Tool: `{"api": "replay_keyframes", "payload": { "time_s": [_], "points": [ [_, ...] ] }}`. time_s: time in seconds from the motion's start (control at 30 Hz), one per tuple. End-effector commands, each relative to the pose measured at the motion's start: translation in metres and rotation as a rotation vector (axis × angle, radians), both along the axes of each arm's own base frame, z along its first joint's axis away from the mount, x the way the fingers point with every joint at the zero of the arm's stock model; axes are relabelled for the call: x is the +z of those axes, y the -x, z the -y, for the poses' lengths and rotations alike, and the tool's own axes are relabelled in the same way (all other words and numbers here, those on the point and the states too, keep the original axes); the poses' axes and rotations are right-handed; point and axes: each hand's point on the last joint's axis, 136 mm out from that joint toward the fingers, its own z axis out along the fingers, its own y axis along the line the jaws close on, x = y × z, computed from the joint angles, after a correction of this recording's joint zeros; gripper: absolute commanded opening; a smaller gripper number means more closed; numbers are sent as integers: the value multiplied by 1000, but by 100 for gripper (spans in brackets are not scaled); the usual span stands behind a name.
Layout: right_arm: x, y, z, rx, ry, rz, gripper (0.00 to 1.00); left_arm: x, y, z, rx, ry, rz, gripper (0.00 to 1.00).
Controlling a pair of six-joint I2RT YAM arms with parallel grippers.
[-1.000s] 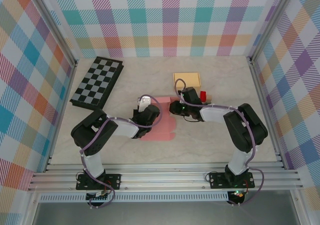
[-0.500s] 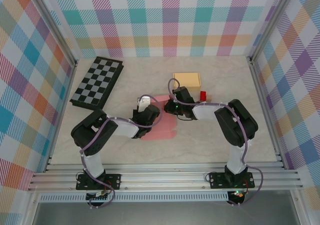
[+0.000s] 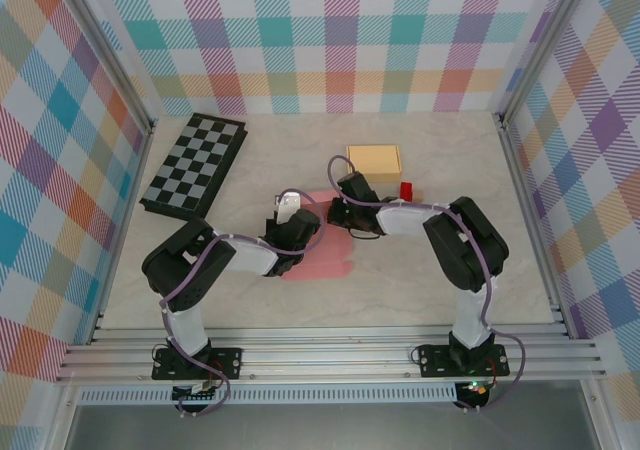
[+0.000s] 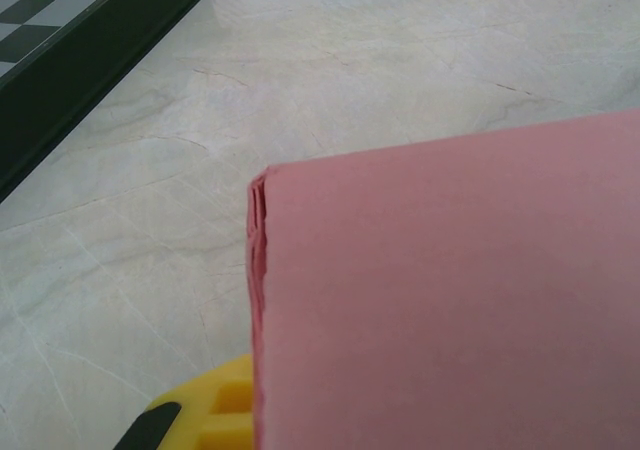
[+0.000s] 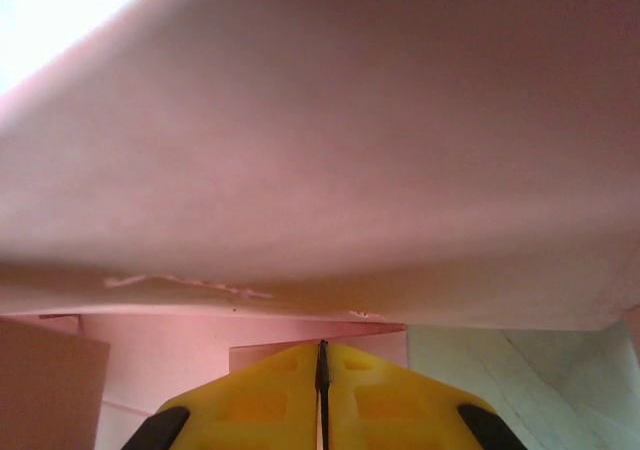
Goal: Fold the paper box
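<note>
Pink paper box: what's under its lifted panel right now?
In the right wrist view, beneath the pink panel sit the right gripper, its yellow fingers shut, more flat pink card and bare table. Anything farther back is covered by the panel.

Paper box pink; board black-and-white chequered; small box tan; walls pastel plaid

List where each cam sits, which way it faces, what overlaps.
Top: above and behind the bases, looking down on the table; left arm, right arm show, meeting at the pink box.
Left wrist: low, facing across the box to the chessboard; one yellow finger shows.
Right wrist: under a box flap, facing along it; both fingers show, pressed together.
Shared: box in all three; chessboard in top and left wrist.
</note>
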Motion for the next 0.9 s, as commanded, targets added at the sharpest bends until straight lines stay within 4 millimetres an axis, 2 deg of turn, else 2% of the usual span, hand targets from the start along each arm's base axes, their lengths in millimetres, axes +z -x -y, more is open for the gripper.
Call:
{"api": "replay_keyframes", "payload": {
  "time_s": [0.0,0.13,0.3,0.4,0.53,0.87],
  "points": [
    [-81,74,18,46,135,-356,12,-29,17,-3,-36,-78,-121,4],
    [-93,84,13,39,109,-425,14,-29,18,-5,-32,-76,-121,4],
    [-82,82,8,44,81,-413,15,-28,18,-5,-31,-79,-121,4],
    [-59,75,3,50,47,-354,15,-28,18,-6,-28,-82,-123,4],
    [-15,60,-4,87,8,-224,15,-29,17,-6,-22,-88,-125,4],
    [66,48,20,139,74,30,18,-29,17,-7,-21,-95,-125,4]
  ]
}}
